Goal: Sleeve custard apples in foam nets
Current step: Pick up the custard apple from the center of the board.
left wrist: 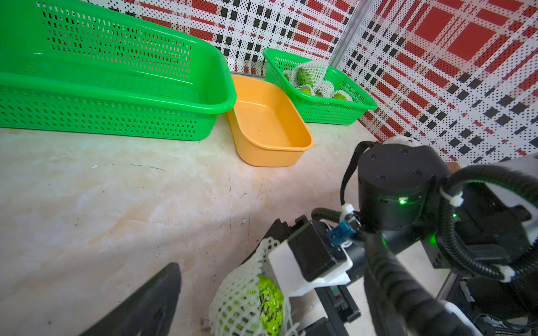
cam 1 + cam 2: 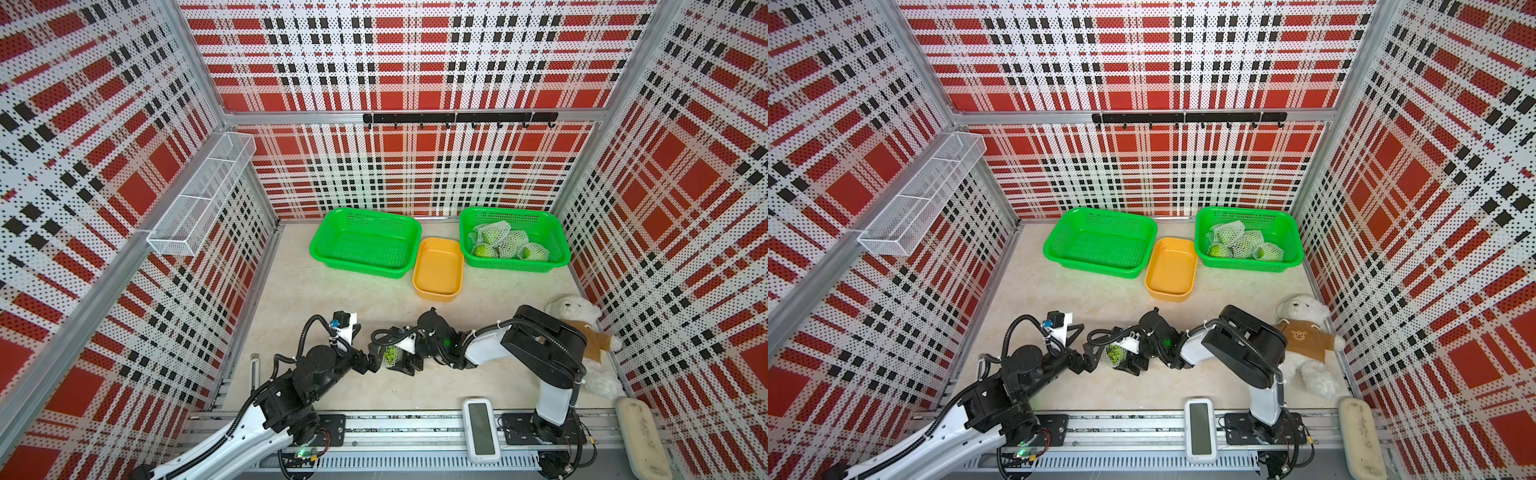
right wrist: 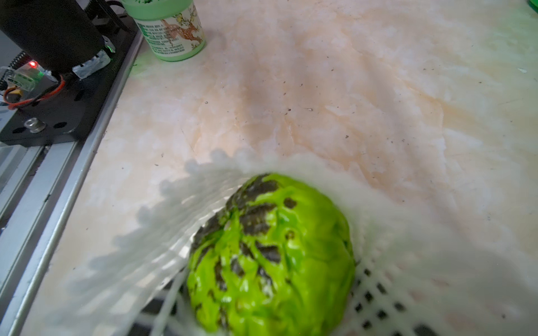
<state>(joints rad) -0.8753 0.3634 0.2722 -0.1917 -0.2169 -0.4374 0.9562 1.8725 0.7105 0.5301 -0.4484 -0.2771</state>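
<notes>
Down at the front of the table the two arms meet nose to nose over one custard apple (image 3: 270, 256). It sits in a foam net (image 1: 238, 291) with its green, dark-patched crown bare at the open mouth. The left gripper (image 2: 371, 360) is spread wide and empty, and the one finger (image 1: 157, 296) I can see of it stands clear of the mesh. The right gripper (image 2: 404, 360) is in close around the netted fruit, but I cannot tell whether it is actually pinching it. The worry, I'd say, is that open end: lift by the stretchy net alone and the fruit could slide out and roll, or the net could spring back off. A left finger closing in could also snag a diamond hole or knock the other gripper. The green basket (image 2: 562, 245) of sleeved fruits (image 2: 498, 243) is well apart, at the back.
</notes>
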